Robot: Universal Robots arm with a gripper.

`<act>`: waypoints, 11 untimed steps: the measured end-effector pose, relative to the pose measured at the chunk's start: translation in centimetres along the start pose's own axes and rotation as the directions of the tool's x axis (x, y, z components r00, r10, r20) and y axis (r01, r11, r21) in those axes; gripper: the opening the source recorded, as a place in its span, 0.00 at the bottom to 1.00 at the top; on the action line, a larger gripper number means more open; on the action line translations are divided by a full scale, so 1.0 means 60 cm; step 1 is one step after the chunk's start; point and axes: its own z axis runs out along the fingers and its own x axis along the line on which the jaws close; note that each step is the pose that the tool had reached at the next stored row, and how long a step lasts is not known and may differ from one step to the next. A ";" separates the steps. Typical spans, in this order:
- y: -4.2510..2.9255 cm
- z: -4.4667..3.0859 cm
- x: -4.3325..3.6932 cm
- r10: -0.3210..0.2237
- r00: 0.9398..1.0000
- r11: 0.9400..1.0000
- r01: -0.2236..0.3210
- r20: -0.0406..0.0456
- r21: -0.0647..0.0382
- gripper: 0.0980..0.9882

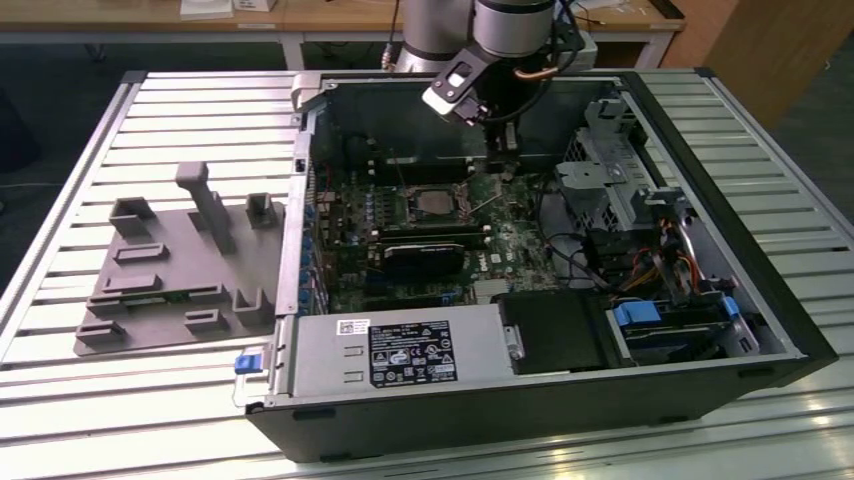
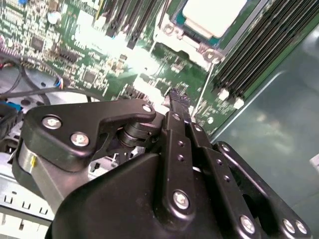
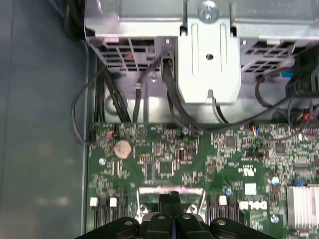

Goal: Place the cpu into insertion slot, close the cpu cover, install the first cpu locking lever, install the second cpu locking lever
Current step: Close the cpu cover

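Slatted metal table [image 1: 80,420] carries everything, with a wooden desk [image 1: 334,18] behind it. At the exterior view's left lies a grey fixture [image 1: 160,290] of printed holders, apart from the open computer case [image 1: 534,420], which lies on its side.

Inside the case, cards and cables partly hide the green circuit board [image 1: 400,240]. The insertion slot [image 1: 404,202] is small in that view, and what lies in it is hard to make out. In the second wrist view the cpu [image 2: 214,12] shows as a pale flat top seated in the socket, cut off by the picture's edge. The cpu cover [image 2: 192,40] lies as a silver frame around it. A thin metal lever [image 2: 202,97] runs from the frame's corner towards the fingertips; whether it is latched I cannot tell. The gripper's black body blocks much of the board in that view.

The arm comes down from the far side of the case with its wrist pointing down. The gripper [image 1: 505,168] hangs low over the board, just to the exterior view's right of the slot. Its fingers [image 3: 168,198] are pressed together with no gap; they do not pinch the lever. Further right stands the metal drive cage [image 1: 607,170].
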 end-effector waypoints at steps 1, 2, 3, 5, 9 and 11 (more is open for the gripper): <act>0.004 0.000 0.000 0.000 1.000 1.000 0.000 0.000 0.000 0.00; 0.008 0.001 0.000 0.000 1.000 1.000 0.000 0.000 0.000 0.00; 0.012 0.001 0.000 0.000 1.000 1.000 0.000 0.000 0.000 0.00; 0.020 0.002 0.000 0.000 1.000 1.000 0.000 0.000 0.000 0.00; 0.034 0.003 0.001 0.000 1.000 1.000 0.000 0.000 0.000 0.00; 0.040 0.003 0.001 0.000 1.000 1.000 0.000 0.000 0.000 0.00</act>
